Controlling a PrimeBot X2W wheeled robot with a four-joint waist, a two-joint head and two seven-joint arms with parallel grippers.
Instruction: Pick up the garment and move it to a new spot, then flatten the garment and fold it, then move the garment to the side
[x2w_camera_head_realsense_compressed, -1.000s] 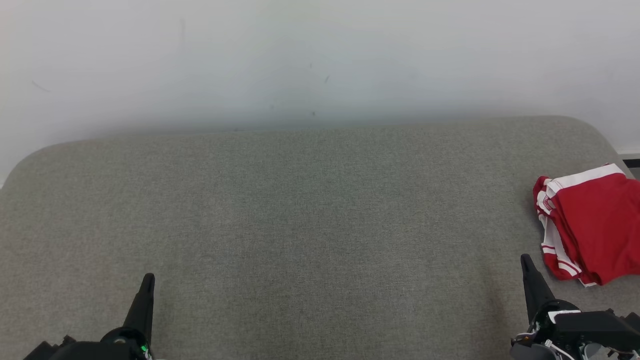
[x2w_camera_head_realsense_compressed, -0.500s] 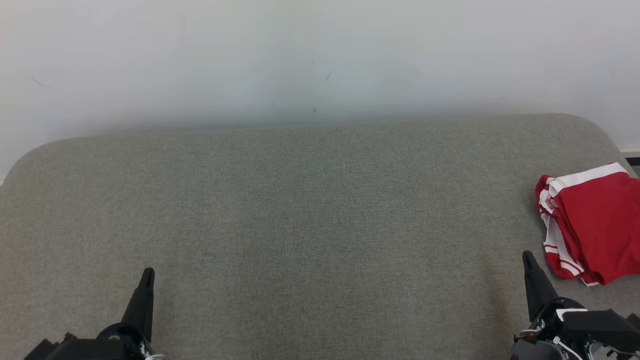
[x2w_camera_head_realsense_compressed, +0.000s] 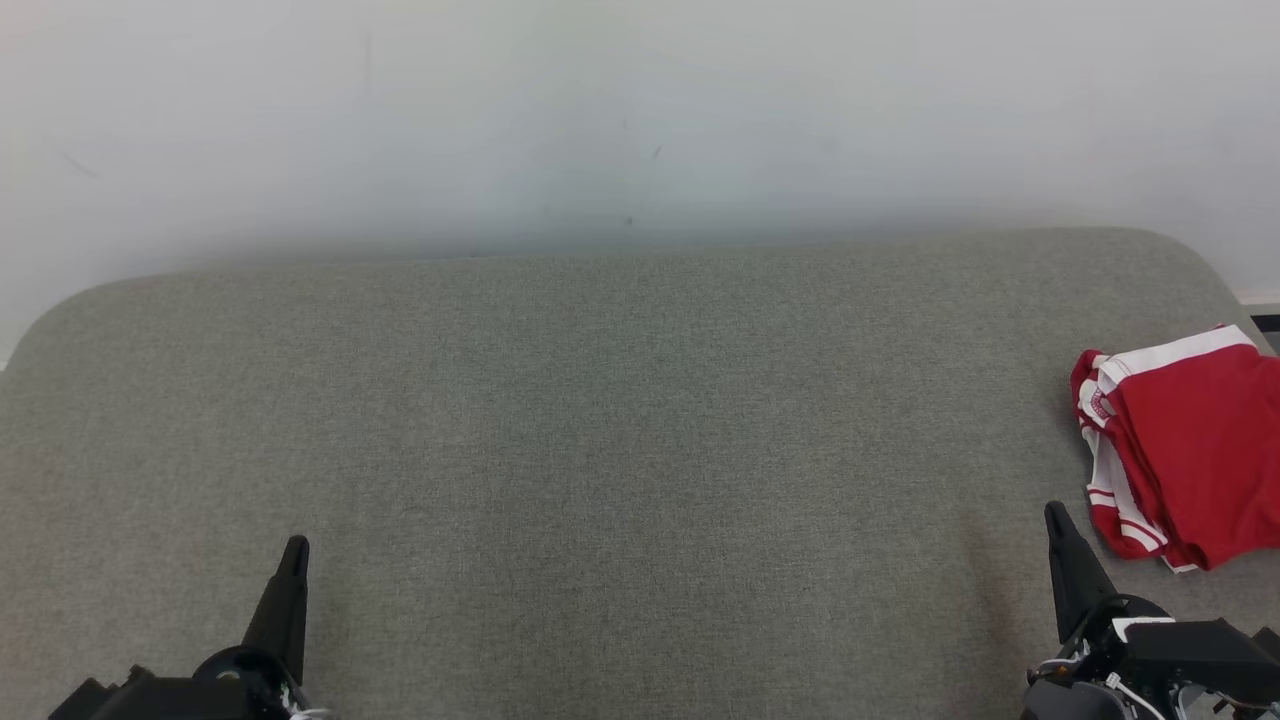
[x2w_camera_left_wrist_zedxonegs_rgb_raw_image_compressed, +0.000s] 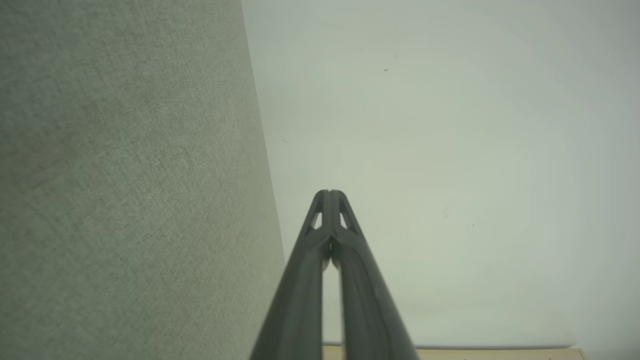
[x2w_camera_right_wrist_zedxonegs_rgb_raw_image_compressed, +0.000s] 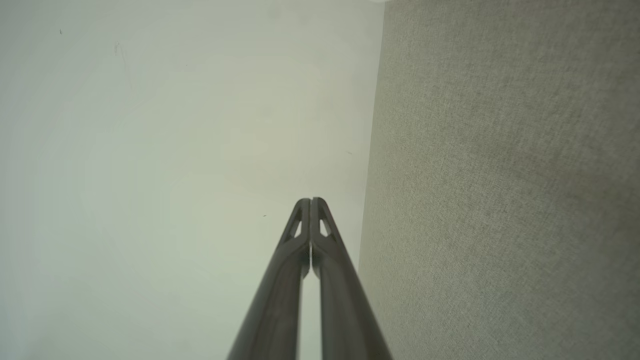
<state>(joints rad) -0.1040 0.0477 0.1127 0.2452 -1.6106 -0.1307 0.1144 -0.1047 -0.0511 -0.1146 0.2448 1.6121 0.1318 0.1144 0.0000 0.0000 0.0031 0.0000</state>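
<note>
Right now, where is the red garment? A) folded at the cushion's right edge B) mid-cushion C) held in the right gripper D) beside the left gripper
A: the red garment lies folded at the right edge of the grey cushion, past the shut right gripper, unheld.

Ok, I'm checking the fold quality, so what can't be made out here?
The garment, head view: right part cut off by the picture's edge.
Its white mark, head view: too small to read.
Its lower layers, head view: mostly covered by its own top.

Head camera above cushion (x2w_camera_head_realsense_compressed: 600, 400); wrist cameras along it, toward wall (x2w_camera_left_wrist_zedxonegs_rgb_raw_image_compressed: 450, 150).
</note>
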